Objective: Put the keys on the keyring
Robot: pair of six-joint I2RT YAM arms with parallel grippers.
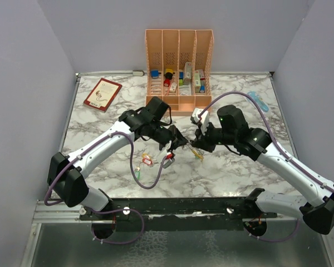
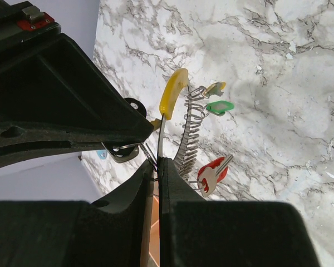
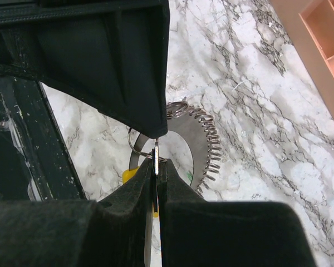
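A white marble table with grey veins (image 1: 239, 167) stands between plain grey walls (image 1: 22, 83). At its far edge, near the middle, a peach organizer (image 1: 179, 39) with four upright slots holds small coloured blocks, among them a blue one (image 1: 155, 73) in the leftmost slot. A red-brown book with a pale cover panel (image 1: 103, 94) lies flat, far left. A light blue object (image 1: 258, 100), too small to identify, lies far right. A white cable (image 1: 108, 72) runs along the far edge.

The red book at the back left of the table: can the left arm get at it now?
Probably yes: only bare marble lies before the red book. But the left fingers are shut on a yellow-handled key ring, to be released first.
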